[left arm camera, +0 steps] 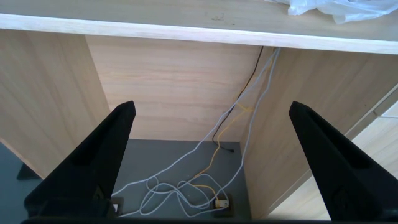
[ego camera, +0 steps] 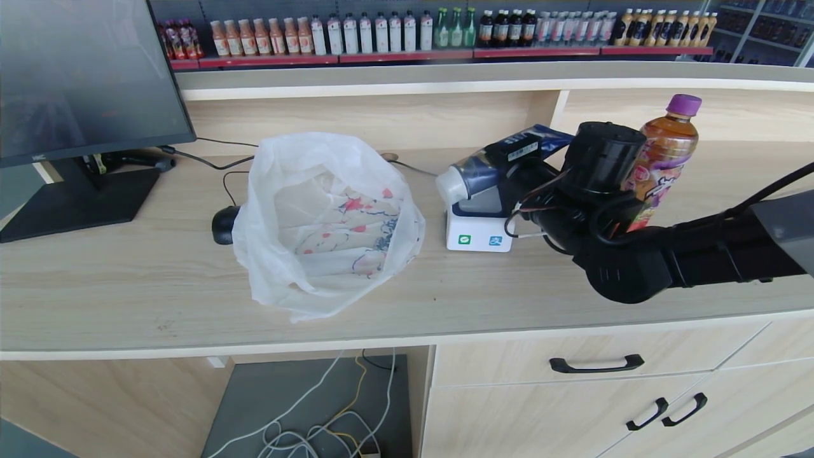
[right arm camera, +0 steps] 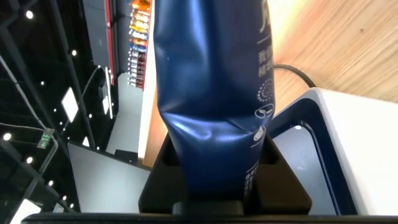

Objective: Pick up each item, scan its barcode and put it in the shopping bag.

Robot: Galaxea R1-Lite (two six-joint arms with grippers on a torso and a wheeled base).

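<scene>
Above the white scanner [ego camera: 478, 219] on the desk [ego camera: 159, 286], the right arm reaches in level from the right, its pincer [right arm camera: 214, 163] clamped on a blue pouch [ego camera: 518, 147]. Below the desk edge, the left pincer [left arm camera: 211, 109] gapes wide. The shopping bag [ego camera: 327, 216] stands open, with printed packaging inside.

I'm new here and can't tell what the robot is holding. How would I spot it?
Look along the pale wooden counter to the small white scanner right of the plastic shopping bag. Just above it, the right claw grips a dark blue pouch. Unlike the upright purple-capped bottle nearby, it is soft, crinkled and glossy blue.
</scene>
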